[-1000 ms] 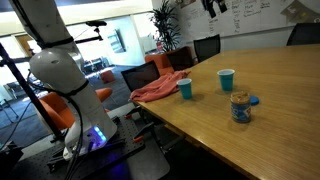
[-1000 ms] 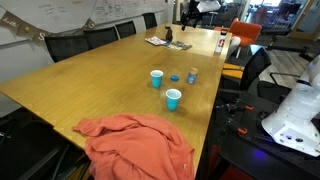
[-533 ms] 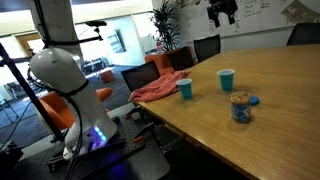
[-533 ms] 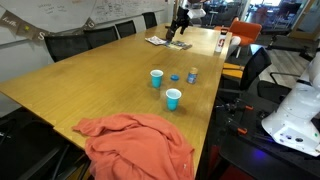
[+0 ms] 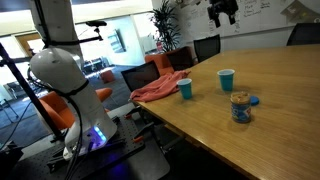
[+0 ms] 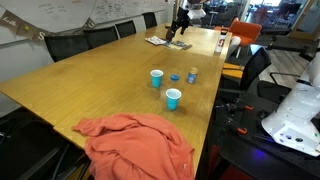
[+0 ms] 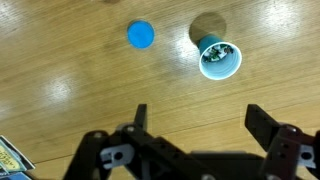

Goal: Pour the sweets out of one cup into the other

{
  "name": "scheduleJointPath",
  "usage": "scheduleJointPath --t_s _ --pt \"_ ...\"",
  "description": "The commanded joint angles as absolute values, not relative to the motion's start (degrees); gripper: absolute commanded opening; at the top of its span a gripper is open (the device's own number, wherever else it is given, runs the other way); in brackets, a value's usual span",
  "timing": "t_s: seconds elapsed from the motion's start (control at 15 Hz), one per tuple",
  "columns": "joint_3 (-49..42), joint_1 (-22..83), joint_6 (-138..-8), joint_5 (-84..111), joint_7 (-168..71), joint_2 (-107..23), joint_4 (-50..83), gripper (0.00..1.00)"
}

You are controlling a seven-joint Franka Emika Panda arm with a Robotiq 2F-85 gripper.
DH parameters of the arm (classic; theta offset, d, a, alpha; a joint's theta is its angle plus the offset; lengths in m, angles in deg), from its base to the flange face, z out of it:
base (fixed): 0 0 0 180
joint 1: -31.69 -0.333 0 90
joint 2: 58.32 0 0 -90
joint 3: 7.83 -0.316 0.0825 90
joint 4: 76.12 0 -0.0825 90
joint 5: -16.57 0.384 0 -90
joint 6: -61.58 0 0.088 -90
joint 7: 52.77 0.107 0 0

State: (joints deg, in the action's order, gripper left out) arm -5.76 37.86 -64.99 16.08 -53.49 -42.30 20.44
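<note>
Two teal paper cups stand on the wooden table in both exterior views [image 5: 185,88] [image 5: 226,79], also [image 6: 173,98] [image 6: 156,78]. A blue-labelled jar stands near them, with a blue lid [image 5: 254,100] [image 6: 175,77] lying beside it. In the wrist view a teal open container with a white inside and small bits in it [image 7: 219,58] stands next to the blue lid [image 7: 141,35]. My gripper [image 7: 198,115] is open and empty, high above the table [image 5: 222,10] [image 6: 183,12], far from the cups.
An orange cloth [image 6: 140,142] [image 5: 158,88] lies at the table's edge. Papers and small items [image 6: 165,41] lie at the far end. Office chairs [image 5: 205,46] surround the table [image 6: 80,90]. A booklet corner [image 7: 8,158] shows in the wrist view.
The gripper shifted a little sideways high above the table between one second and half a second ago. Since then nothing has moved.
</note>
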Motion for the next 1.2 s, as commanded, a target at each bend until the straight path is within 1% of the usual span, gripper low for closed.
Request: scheduleJointPath --t_s 0.0,0.13,0.53,0.93,1.13 --pt "-5.14 37.32 -64.81 16.32 -53.65 -42.28 20.29 1.00" --pt "-5.14 37.31 -64.81 16.32 -53.65 -42.28 20.29 1.00" --pt "-5.45 37.02 -68.71 15.56 -54.62 -35.51 19.83 1.00" --pt "-5.51 35.66 -77.03 15.08 -53.15 -27.06 19.27 1.00" --pt "-5.27 34.76 -78.91 14.80 -52.39 -22.18 17.08 1.00"
